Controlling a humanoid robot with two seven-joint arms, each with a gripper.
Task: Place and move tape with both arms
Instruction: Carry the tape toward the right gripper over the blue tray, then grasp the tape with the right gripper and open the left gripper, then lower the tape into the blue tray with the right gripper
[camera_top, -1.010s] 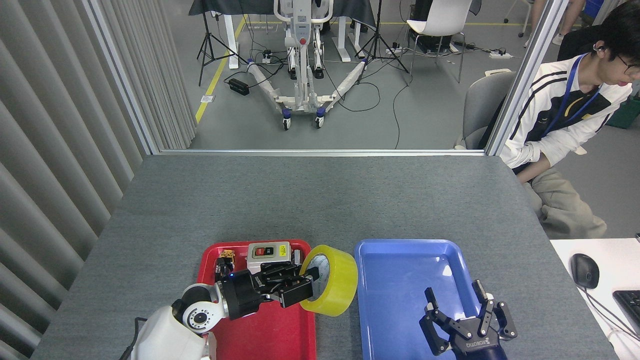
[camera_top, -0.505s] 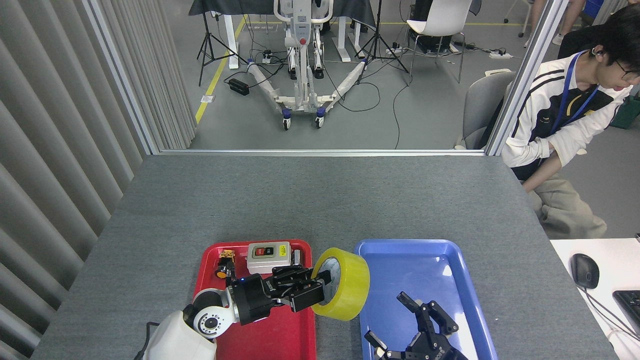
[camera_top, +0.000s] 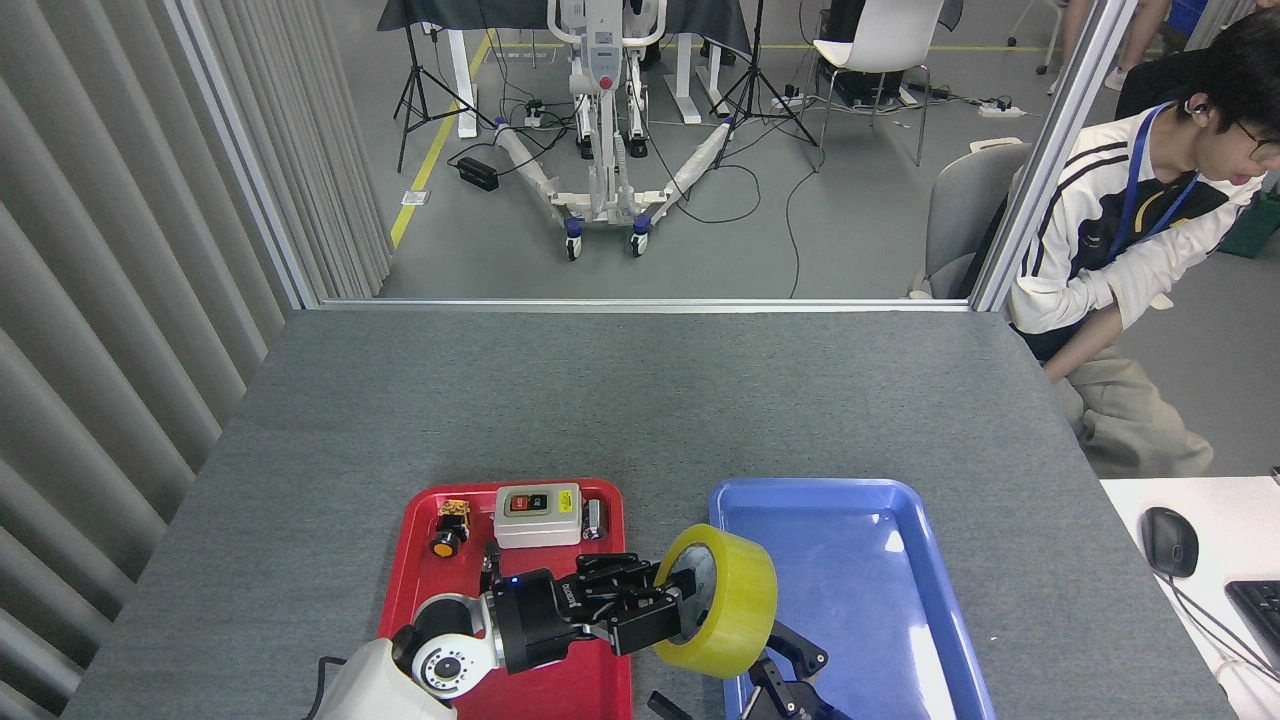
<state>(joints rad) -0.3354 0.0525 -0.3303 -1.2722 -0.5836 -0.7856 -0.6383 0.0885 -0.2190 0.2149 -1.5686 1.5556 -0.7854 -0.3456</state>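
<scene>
The left gripper (camera_top: 672, 620) is clamped on the roll of yellow tape (camera_top: 722, 601), with one finger reaching into the white core and the others on the outside of the roll. The tape is held up in the air, its open side turned to 9 o'clock, and it hangs over the gap between the red tray (camera_top: 410, 585) and the blue tray (camera_top: 900, 560), partly above the left rim of the blue one. It does not rest on either tray.

The right gripper (camera_top: 785, 670) shows only in part at 6 o'clock, just below the tape and held up in the air; I cannot tell if its jaws are apart or together, as most of it is cut off by the edge of the view.

In the red tray, at 12 o'clock from the left arm, lie a white switch box (camera_top: 538, 514), a small orange push button (camera_top: 448, 540) and a small metal part (camera_top: 593, 518).

As I judge it, the pick-up is done and the carrying is about half way. What is left: to pass the tape to the right gripper or to set it down in the blue tray, which is bare.
</scene>
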